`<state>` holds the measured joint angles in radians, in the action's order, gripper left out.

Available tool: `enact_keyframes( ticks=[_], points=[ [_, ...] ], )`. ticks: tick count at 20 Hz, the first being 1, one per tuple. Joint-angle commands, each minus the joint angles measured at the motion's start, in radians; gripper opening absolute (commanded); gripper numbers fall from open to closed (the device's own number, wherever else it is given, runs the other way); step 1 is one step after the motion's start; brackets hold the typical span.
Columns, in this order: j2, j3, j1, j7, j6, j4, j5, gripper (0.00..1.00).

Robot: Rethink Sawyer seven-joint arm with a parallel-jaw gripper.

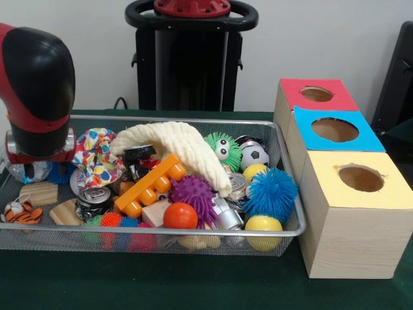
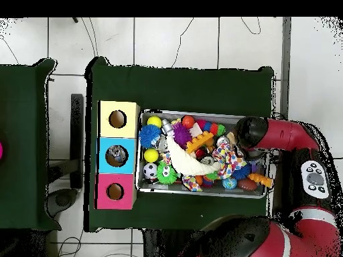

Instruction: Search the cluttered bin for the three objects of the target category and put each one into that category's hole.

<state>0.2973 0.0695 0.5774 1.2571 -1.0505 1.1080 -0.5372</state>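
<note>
Nearest to me, a green-covered table (image 1: 161, 284) carries a silver wire-mesh bin (image 1: 148, 242) heaped with toys, and just beside the bin stands a row of three pale wooden boxes. Each box has a round hole in a coloured top: the yellow-topped box (image 1: 358, 213) is closest to the front camera, the blue-topped box (image 1: 332, 132) sits behind it, and the red-topped box (image 1: 316, 95) is farthest back.

Inside the bin, a smooth orange ball (image 1: 180, 216) and a yellow ball (image 1: 263, 224) lie against the front wall. A spiky blue ball (image 1: 271, 192) rests at the end beside the boxes, with a spiky purple ball (image 1: 193, 194) near the middle. A long cream knitted cloth (image 1: 174, 145) drapes over the heap, behind an orange plastic building block (image 1: 151, 184). Behind the cloth sit a fuzzy green ball with eyes (image 1: 223, 150) and a small black-and-white football (image 1: 254, 155). A dented drinks can (image 1: 93, 199) lies toward the other end, next to a spotted multicoloured cloth (image 1: 93, 158).

Over that far end hangs the red and black robot arm (image 1: 35, 90), its wrist down among the toys. Its fingers are hidden, so I cannot tell how they stand or whether they hold anything.
</note>
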Motion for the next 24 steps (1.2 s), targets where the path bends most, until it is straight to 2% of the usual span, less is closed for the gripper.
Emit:
enact_keyframes(
  ticks=[1,6,14,20,24],
  points=[
    [-0.006,-0.038,0.012,-0.026,0.017,0.065,-0.076,1.00],
    [-0.003,-0.056,0.002,-0.020,-0.004,0.075,-0.077,1.00],
    [-0.031,-0.081,-0.009,-0.031,-0.060,0.040,-0.069,1.00],
    [-0.055,-0.078,-0.006,-0.025,-0.019,0.028,-0.054,1.00],
    [-0.064,-0.050,0.014,-0.018,0.046,0.037,-0.037,1.00]
  ],
)
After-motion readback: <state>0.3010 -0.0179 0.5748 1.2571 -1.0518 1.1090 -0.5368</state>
